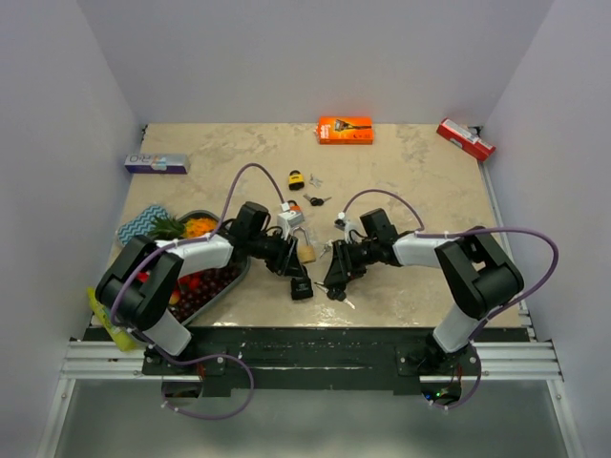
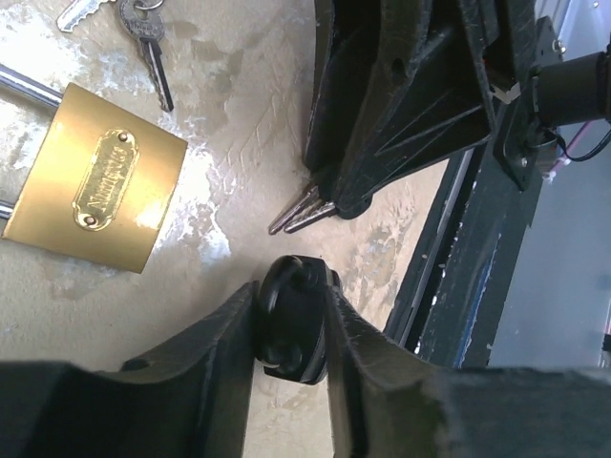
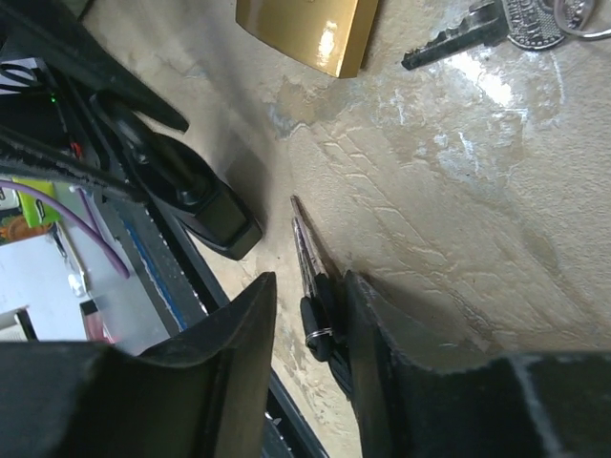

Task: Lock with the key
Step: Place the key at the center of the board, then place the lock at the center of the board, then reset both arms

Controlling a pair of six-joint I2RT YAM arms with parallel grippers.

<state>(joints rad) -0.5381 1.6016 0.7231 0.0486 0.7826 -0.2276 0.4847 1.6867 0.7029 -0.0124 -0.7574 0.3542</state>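
**Keys between the tools, padlock just ahead**

The brass padlock (image 2: 100,186) lies flat on the counter (image 2: 248,105), near both tools. The right tool (image 3: 310,279) stands spread, its fingers flanking two black-headed keys (image 3: 320,320) without pinching them. The left tool (image 2: 289,291) is parted around a black padlock; whether it pinches I cannot tell. I would close squarely on one head, with the blade clear of the fingers, before steering to the keyhole, which is hidden.

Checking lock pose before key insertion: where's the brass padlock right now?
In the top view, the brass padlock lies flat near the middle of the table, just beyond the left gripper and right gripper, with a loose key bunch beside it.
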